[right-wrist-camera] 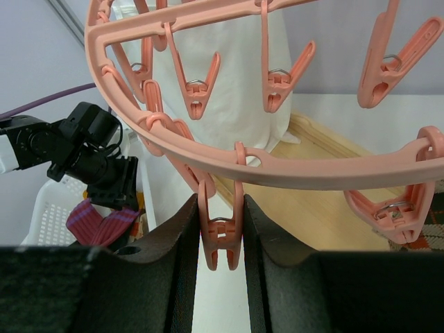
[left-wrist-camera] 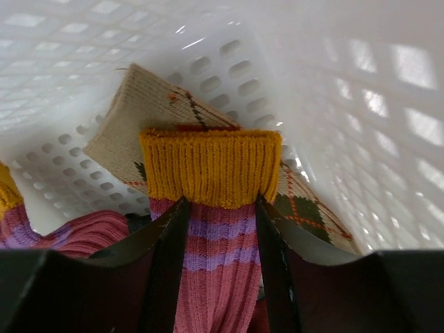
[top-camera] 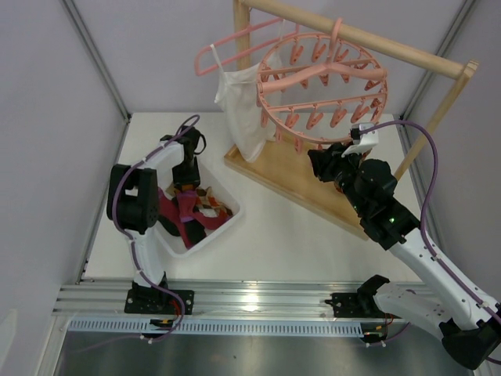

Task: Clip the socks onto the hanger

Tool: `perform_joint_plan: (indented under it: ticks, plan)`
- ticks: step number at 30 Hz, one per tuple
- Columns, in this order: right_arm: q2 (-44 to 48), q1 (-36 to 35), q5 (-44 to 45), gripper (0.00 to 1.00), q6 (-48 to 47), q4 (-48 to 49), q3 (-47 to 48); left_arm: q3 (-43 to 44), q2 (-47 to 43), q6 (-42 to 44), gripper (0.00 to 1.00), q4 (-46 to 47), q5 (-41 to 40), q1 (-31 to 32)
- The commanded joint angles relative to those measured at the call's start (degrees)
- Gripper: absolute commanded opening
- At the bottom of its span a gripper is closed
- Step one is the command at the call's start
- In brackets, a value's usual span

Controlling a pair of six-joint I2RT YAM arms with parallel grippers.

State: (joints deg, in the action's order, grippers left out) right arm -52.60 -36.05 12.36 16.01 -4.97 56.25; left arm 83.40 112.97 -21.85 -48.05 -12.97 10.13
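the left pincer is reaching into the white perforated plastic basket and clenching on a pink-and-purple striped knit sock with a mustard-yellow cuff. its fingers are pressing the ribbing from both sides just under the cuff, seemingly so the cuff edge is sticking out free for a clip to bite. a tan argyle sock is lying behind it against the basket wall.

across the counter, the right pincer is grasping one dangling pink plastic clip on the outer ring of the round pink plastic drying hanger, which is hanging from a wooden rail. i'd judge it's steadying and squeezing that clip to receive the sock, though i can't tell whether its mouth is open. the striped sock is sitting well apart from the clip, down by the basket.
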Motion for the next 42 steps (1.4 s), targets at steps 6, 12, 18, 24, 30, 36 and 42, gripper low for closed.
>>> perform_joint_plan:
  ticks: [6, 12, 18, 24, 30, 36, 42]
  plan:
    - [-0.2, 0.0, -2.3, 0.0, 0.8, -3.3, -1.3, 1.4, 0.7, 1.0, 0.39, -2.2, -2.0, -0.5]
    - [0.0, 0.3, -2.6, 0.0, 0.5, -3.6, -1.1, 1.0, 0.6, 1.0, 0.12, -1.3, -1.3, -0.5]
    - [0.2, 0.5, -2.7, 0.0, 0.3, -3.8, -0.8, 0.5, -2.6, 0.7, 0.01, -1.9, -2.1, -0.5]
    - [0.7, 0.9, -2.5, 0.0, 0.2, -3.9, -0.5, -3.9, -18.1, -0.7, 0.01, 1.8, -2.0, 0.0]
    - [1.0, 1.0, -3.3, 0.0, 0.6, -4.3, 0.0, -9.4, -32.0, -0.3, 0.01, 7.8, -1.2, 2.4]
    - [1.6, 1.2, -3.5, 0.0, 0.7, -4.6, 0.9, -15.1, -48.3, 4.8, 0.01, 17.8, 2.3, 9.5]
    - [1.5, 1.2, -4.4, 0.0, 1.7, -4.7, 1.8, -17.4, -54.8, 5.3, 0.01, 20.1, -3.4, 14.2]
